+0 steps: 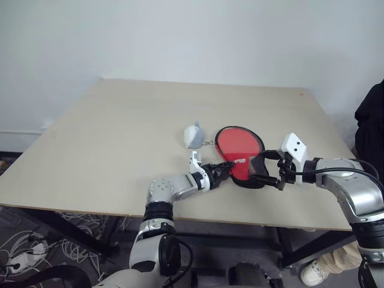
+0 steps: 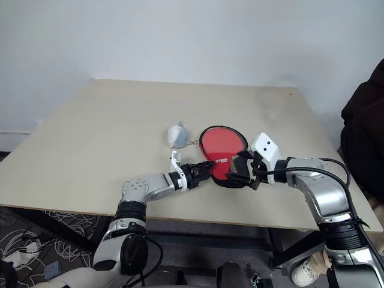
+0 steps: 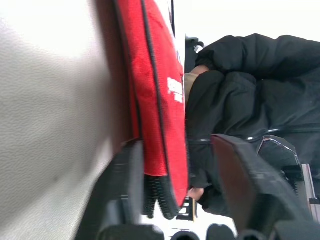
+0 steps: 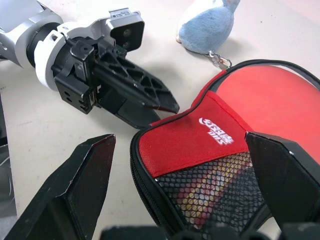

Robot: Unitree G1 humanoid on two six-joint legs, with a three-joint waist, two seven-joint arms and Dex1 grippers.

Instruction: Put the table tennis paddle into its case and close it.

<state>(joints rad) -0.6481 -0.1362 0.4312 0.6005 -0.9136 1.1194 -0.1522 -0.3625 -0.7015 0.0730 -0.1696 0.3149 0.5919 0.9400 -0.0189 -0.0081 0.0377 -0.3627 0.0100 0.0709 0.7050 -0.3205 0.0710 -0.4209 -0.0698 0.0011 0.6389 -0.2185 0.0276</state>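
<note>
Hiding the paddle: case.

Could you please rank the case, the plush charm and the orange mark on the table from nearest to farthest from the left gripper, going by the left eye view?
From the left gripper:
1. Case, at its fingertips.
2. Plush charm, just beyond, left of the case.
3. Orange mark, by the table's far right corner.

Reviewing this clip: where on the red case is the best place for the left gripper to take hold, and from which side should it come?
Probably the case's black zipped edge at the handle end. The case lies flat, and that rim faces the left gripper, so a level approach along the table from the robot's left suits.
</note>
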